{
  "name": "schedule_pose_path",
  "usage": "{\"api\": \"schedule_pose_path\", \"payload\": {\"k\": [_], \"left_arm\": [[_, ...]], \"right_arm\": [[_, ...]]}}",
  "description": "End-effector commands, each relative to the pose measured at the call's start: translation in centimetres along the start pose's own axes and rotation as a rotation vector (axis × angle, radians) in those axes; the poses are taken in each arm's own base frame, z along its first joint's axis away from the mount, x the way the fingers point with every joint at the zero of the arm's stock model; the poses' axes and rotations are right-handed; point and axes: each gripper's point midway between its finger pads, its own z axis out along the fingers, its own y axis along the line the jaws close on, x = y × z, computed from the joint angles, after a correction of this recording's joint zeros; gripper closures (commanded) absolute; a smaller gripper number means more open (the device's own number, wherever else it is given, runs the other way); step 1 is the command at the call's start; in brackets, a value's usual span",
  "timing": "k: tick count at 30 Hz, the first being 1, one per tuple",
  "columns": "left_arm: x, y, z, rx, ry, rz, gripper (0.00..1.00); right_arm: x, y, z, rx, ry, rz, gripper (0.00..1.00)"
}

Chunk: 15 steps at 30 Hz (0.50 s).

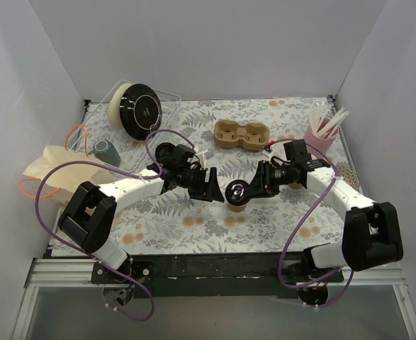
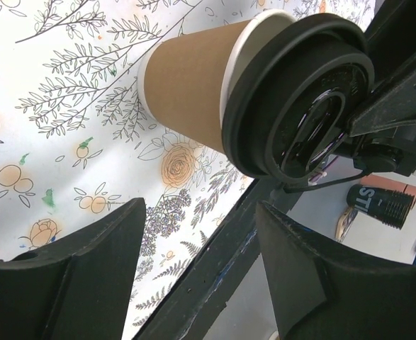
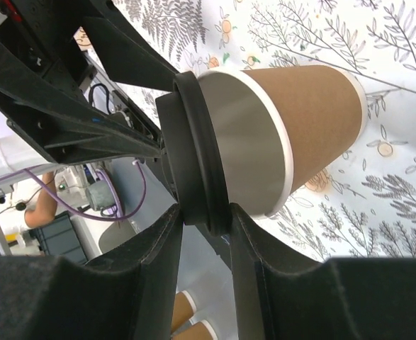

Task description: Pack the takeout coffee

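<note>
— Whereabouts of the takeout coffee (image 1: pixel 236 195)?

— Around the middle of the desk, a little toward the near edge, over the floral cloth (image 1: pixel 193 227). Kraft-brown paper cup, with a round black lid (image 3: pixel 186 142) held tilted at its mouth. Upright as seen from above. Cannot tell whether lifted or resting on its base.

— State of the right gripper (image 3: pixel 206 219)?

— Extended in from the right edge of the desk. Narrowed onto the rim of the lid, one finger on either side, pinching it.

— And the left gripper (image 2: pixel 199 212)?

— Extended in from the left edge. Spread wide, clasping nothing. Just beside the cup on its left, apart from it, pointed at it, with cup and lid beyond the gap in the wrist view.

— Anything else on the desk?

— Toward the far edge, behind the cup: a brown pulp cup carrier (image 1: pixel 242 134) with two wells. Near the right edge: a pink cup of straws (image 1: pixel 321 138). Near the left edge: a grey-green mug (image 1: pixel 106 151), just beside a crumpled paper bag (image 1: pixel 52 166) hanging over that edge. In the far left corner: a white wire rack holding a round black-and-cream disc (image 1: pixel 140 106), tilted.
</note>
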Motion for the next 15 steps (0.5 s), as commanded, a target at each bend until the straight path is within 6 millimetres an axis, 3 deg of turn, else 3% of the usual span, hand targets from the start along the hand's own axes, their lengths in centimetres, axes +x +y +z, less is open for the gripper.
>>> {"api": "schedule_pose_path", "payload": {"k": [1,15], "left_arm": [[-1.4,-1.7,-1.1,0.017,-0.046,0.056,0.36],[-3.0,-2.0,-0.8,0.002,-0.067,0.079,0.33]], "right_arm": [[-0.1,0.8,-1.4,0.029,-0.024,-0.045,0.60],[0.1,0.4,-2.5,0.105,-0.036,-0.028,0.58]]}}
